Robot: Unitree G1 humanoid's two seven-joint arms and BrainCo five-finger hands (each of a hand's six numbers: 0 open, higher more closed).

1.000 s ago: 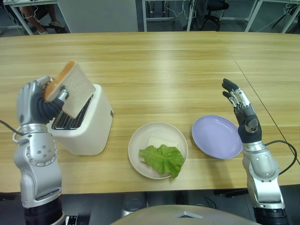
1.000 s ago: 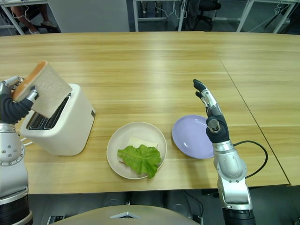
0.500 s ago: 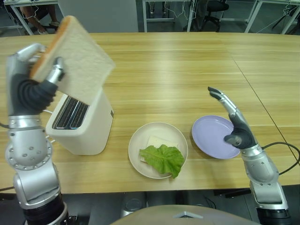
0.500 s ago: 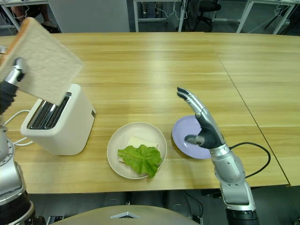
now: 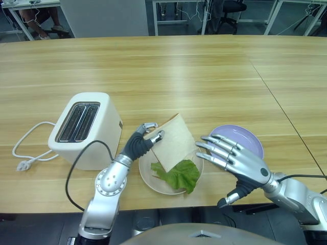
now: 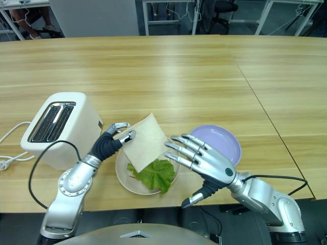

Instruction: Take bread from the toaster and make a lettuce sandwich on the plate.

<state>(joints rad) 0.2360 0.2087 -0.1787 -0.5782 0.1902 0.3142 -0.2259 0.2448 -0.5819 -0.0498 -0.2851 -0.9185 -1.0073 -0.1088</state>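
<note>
Pinching a slice of bread point(image 5: 173, 140) by its left corner, my left hand point(image 5: 140, 144) has its fingers curled shut on the crust. It sits just over the left rim of the beige plate point(image 5: 147, 176). The slice is tilted: its near edge dips toward the middle of the plate, and its far corner rises above the plate's back rim. Under that near edge a lettuce leaf point(image 5: 180, 176) lies spread over the front half of the plate, reaching its near right rim. I cannot tell whether the bread is touching the leaf or only hovering just above it.

My right hand point(image 5: 244, 166) is on the right side of the plate, palm down, fingers stretched wide and holding nothing. Its fingertips point at the plate's right rim, very near the right edge of the slice, though I cannot make out any contact. Behind that hand, just right of the beige plate, a purple plate point(image 5: 246, 139) rests on the tabletop point(image 5: 168, 76), its front half hidden by my fingers.

Left of the beige plate stands the toaster point(image 5: 97, 143), close by but apart from it, with its two slots facing up. Farther left of the plate, beyond the toaster, a white cord point(image 5: 23, 150) loops over the wood and ends in a plug.
</note>
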